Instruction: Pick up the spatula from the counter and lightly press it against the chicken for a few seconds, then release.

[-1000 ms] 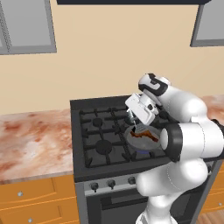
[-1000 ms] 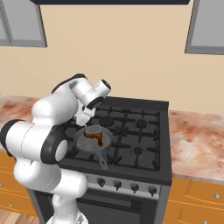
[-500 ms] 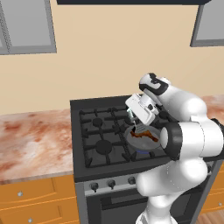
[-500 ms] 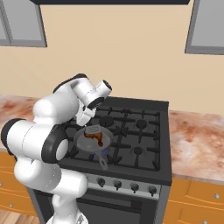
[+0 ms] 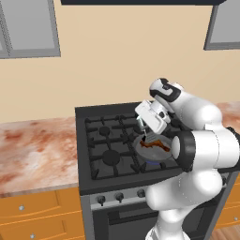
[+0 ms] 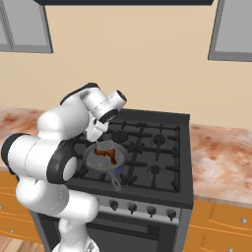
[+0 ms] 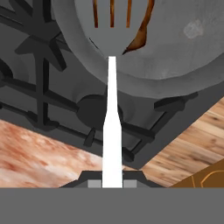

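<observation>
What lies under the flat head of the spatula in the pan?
Brown chicken shows through the slots of the spatula and past one edge, inside the grey pan. The rest of it is covered.

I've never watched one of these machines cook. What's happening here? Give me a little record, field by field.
Setting: simulated kitchen, black gas stove between marbled counters
Pan: grey frying pan on the stove near its front, handle pointing toward the front edge
Food: browned chicken in the pan
Tool: slotted spatula, blade lying over the chicken
Gripper: gripper shut on the spatula's handle
Contact: blade looks pressed on the chicken, though I cannot be certain
</observation>
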You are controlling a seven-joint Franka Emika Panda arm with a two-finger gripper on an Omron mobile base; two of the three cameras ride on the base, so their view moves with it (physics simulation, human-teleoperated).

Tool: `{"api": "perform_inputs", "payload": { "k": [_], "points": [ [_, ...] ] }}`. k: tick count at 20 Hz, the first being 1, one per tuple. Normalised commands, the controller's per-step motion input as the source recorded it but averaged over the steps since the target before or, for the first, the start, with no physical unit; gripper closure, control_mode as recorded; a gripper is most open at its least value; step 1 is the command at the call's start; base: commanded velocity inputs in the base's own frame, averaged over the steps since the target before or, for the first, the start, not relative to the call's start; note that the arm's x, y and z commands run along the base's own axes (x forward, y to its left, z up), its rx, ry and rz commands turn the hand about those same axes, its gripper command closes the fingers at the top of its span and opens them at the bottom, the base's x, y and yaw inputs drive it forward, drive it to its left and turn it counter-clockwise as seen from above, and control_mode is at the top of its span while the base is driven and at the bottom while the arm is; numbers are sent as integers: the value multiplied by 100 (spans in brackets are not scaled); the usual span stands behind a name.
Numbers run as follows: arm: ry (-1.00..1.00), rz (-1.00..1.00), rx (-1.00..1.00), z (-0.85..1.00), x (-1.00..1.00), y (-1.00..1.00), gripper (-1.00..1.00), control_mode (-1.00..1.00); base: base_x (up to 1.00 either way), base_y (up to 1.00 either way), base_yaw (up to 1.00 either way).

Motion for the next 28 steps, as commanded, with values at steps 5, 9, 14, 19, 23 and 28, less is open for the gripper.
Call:
{"api": "perform_inputs", "payload": {
  "k": [5, 9, 14, 19, 23, 28],
  "points": [
    [0, 0, 0, 23, -1, -4, 100, -100, 0, 0, 0],
    [-1, 0, 0, 51, -8, -1, 100, -100, 0, 0, 0],
    [-1, 3, 1, 49, -13, -1, 100, -100, 0, 0, 0],
    [-10, 6, 0, 14, -25, 0, 100, -100, 0, 0, 0],
    [-25, 7, -5, 0, -31, 3, 100, -100, 0, 0, 0],
    [-36, 8, -11, 0, -45, 4, 100, -100, 0, 0, 0]
  ]
}}
